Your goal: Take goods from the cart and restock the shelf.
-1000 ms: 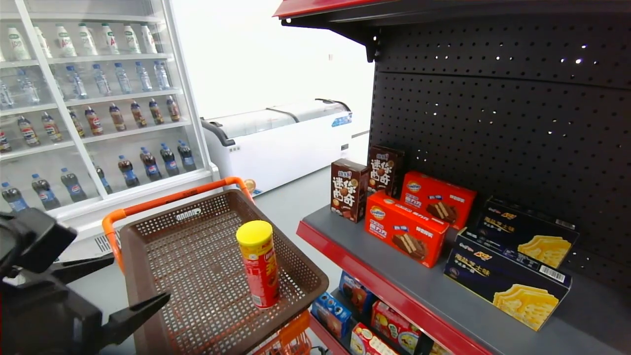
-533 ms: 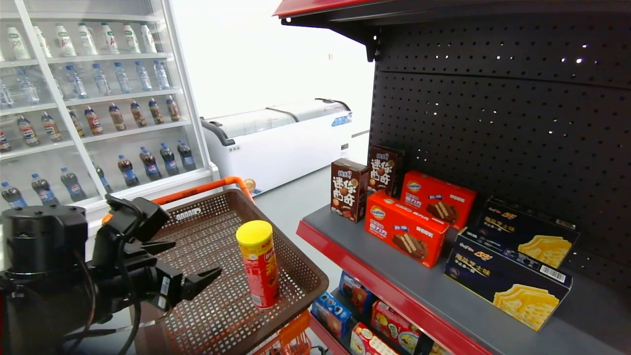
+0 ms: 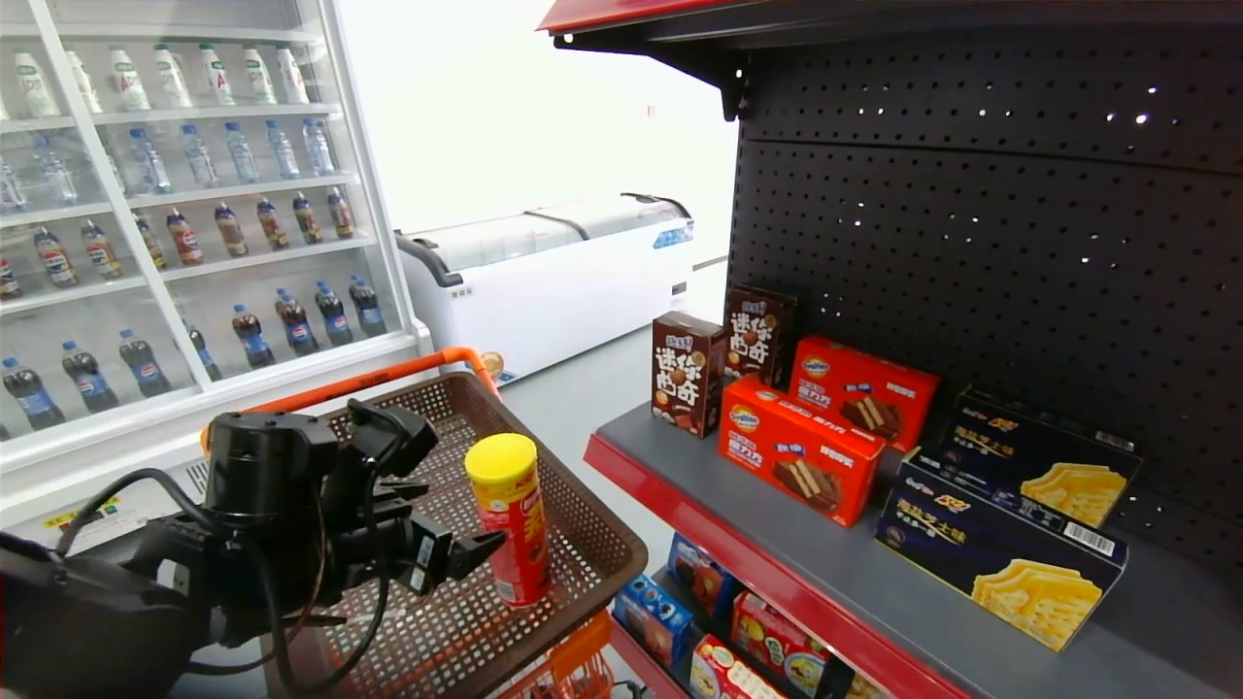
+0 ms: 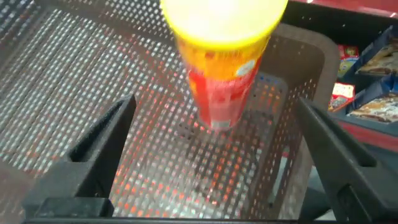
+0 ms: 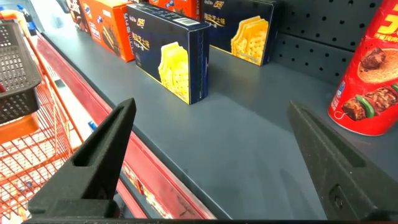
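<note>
Shelf deck point(image 5: 249, 155) in the right wrist view bears a red can point(image 5: 370, 81).

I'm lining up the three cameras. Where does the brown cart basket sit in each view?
Head view: the brown cart basket sits low at centre-left, left of the shelf.
Left wrist view: its mesh lies under the yellow-lidded can.
Right wrist view: one corner shows beyond the shelf front.
Shared landmark: the red shelf edge.
</note>
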Available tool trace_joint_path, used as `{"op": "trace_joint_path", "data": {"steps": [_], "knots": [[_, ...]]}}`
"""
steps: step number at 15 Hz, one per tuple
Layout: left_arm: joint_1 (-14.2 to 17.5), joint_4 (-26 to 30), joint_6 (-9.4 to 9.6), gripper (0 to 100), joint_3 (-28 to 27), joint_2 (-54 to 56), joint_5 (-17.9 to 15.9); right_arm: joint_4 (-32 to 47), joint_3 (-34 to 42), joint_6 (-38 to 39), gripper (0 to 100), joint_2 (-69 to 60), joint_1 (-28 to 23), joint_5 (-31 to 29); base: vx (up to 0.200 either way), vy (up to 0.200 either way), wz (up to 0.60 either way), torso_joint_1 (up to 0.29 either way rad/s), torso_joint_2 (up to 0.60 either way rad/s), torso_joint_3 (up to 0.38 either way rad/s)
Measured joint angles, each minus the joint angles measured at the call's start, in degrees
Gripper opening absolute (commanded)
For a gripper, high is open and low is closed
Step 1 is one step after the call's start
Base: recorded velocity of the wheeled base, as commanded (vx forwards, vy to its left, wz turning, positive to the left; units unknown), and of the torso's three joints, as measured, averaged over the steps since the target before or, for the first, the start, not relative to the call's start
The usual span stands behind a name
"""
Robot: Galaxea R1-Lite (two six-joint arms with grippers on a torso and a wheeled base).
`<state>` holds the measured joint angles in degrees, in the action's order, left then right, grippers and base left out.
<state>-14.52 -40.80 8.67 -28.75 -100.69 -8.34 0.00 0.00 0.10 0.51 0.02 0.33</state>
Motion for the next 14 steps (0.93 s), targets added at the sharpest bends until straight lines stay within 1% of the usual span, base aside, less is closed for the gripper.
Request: {"op": "trace_joint_path", "data": {"steps": [1, 5, 7, 12, 14], "knots": [[-0.5, -2.2, -0.07, 100, -0.5, -2.4, 0.0, 0.0, 0.0, 0.0, 100, 0.0, 0.0, 0.0, 0.000, 0.000, 0.00, 0.000, 0.00, 0.000], [-3.1, -6.9, 0.02, 100, -3.6, -9.5, 0.2, 0.0, 0.0, 0.0, 100, 0.0, 0.0, 0.0, 0.000, 0.000, 0.00, 0.000, 0.00, 0.000], [-4.1, -7.2, 0.24, 100, -4.6, -11.7, 0.3, 0.0, 0.0, 0.0, 100, 0.0, 0.0, 0.0, 0.000, 0.000, 0.00, 0.000, 0.00, 0.000], [-4.4, -7.3, 0.39, 100, -5.6, -14.8, 1.1, 0.0, 0.0, 0.0, 100, 0.0, 0.0, 0.0, 0.000, 0.000, 0.00, 0.000, 0.00, 0.000], [-4.3, -7.3, 1.10, 100, -6.0, -15.7, 1.2, 0.0, 0.0, 0.0, 100, 0.0, 0.0, 0.0, 0.000, 0.000, 0.00, 0.000, 0.00, 0.000]]}}
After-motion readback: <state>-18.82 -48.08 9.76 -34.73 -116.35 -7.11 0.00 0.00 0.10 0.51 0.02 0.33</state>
